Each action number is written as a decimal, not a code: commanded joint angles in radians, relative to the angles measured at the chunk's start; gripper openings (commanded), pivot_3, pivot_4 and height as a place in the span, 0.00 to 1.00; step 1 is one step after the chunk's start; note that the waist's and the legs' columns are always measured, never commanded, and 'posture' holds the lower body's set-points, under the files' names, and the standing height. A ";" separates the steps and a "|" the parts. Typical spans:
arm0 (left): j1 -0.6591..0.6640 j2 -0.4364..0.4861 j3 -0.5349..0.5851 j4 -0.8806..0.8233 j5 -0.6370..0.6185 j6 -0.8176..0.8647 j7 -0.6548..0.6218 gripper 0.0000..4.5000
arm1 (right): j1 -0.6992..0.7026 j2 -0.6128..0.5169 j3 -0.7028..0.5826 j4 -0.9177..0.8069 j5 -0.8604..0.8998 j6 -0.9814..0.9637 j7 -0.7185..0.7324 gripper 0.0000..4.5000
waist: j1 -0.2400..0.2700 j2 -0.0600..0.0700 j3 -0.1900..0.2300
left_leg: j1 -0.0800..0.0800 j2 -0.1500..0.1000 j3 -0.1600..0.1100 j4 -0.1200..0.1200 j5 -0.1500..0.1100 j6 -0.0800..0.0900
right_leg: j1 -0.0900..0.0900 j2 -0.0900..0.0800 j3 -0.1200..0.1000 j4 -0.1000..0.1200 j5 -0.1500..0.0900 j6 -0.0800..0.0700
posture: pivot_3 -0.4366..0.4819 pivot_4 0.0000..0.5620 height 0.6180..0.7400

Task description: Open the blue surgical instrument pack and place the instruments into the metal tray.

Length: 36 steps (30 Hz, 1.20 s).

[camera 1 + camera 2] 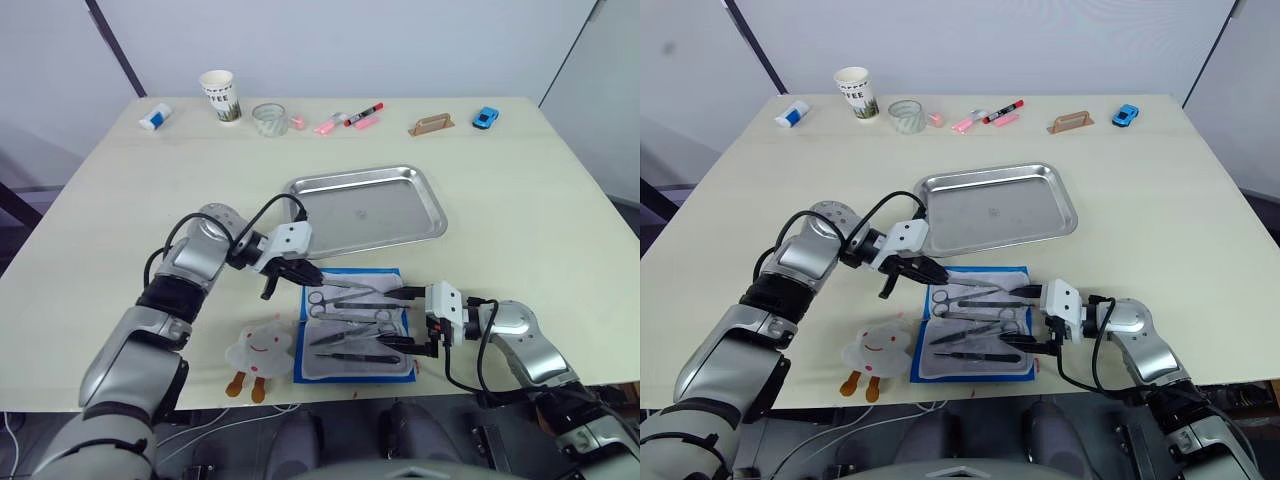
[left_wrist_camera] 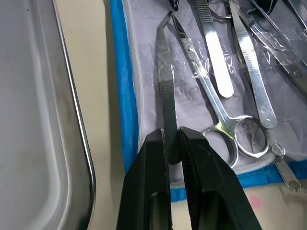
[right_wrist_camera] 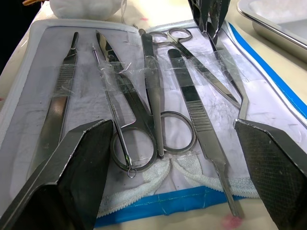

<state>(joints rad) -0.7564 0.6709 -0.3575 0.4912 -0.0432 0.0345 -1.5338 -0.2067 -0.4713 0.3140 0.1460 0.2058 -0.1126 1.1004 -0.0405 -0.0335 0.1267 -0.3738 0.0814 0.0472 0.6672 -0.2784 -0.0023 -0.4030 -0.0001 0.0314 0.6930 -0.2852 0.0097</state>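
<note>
Blue surgical instrument pack lies open, lining up, just below metal tray. Left gripper pinched on bent forceps at pack's tray-side edge — other instruments just beyond. Right gripper spread wide over pack's opposite end, gripping nothing.

Colours as I see them from the remote desk

Pack: blue edge, pale grey-white lining. Instruments: silver, some darker. Tray: shiny silver. Table: cream. Gripper fingers: black. Plush toy: white w/ orange feet, red smile. Cup: white w/ dark print. Markers: pink & red. Toy car: blue.
</note>
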 commanded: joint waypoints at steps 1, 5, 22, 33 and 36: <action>-0.002 0.027 0.046 -0.009 -0.016 -0.013 -0.007 0.01 | 0.041 -0.019 0.036 0.101 -0.117 0.085 -0.076 0.98 | 0.000 0.000 0.000 | 0.000 0.000 0.000 0.000 0.000 0.000 | 0.000 0.000 0.000 0.000 0.000 0.000 | 0.48 0.27 0.88; 0.006 0.037 0.053 -0.019 -0.024 -0.012 -0.015 0.01 | 0.046 -0.018 0.036 0.097 -0.114 0.093 -0.079 0.98 | 0.000 0.000 0.000 | 0.000 0.000 0.000 0.000 0.000 0.000 | 0.000 0.000 0.000 0.000 0.000 0.000 | 0.48 0.27 0.88; 0.004 0.081 0.072 -0.065 -0.051 0.039 -0.032 0.01 | 0.051 -0.027 0.043 0.086 -0.116 0.108 -0.075 0.98 | 0.000 0.000 0.000 | 0.000 0.000 0.000 0.000 0.000 0.000 | 0.000 0.000 0.000 0.000 0.000 0.000 | 0.48 0.27 0.88; 0.019 0.103 0.077 -0.085 -0.062 0.064 -0.038 0.01 | 0.050 -0.025 0.048 0.092 -0.121 0.104 -0.077 0.98 | 0.000 0.000 0.000 | 0.000 0.000 0.000 0.000 0.000 0.000 | 0.000 0.000 0.000 0.000 0.000 0.000 | 0.48 0.27 0.88; 0.020 0.112 0.083 -0.078 -0.065 0.056 -0.039 0.01 | 0.049 -0.023 0.049 0.093 -0.121 0.104 -0.078 0.98 | 0.000 0.000 0.000 | 0.000 0.000 0.000 0.000 0.000 0.000 | 0.000 0.000 0.000 0.000 0.000 0.000 | 0.48 0.27 0.88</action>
<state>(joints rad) -0.7289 0.7607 -0.3194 0.4401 -0.0916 0.0955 -1.5548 -0.2003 -0.4734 0.3147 0.1283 0.2059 -0.0857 1.0860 -0.0405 -0.0338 0.1266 -0.3736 0.0819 0.0474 0.6671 -0.2784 -0.0023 -0.4030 0.0000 0.0312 0.6931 -0.2855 0.0094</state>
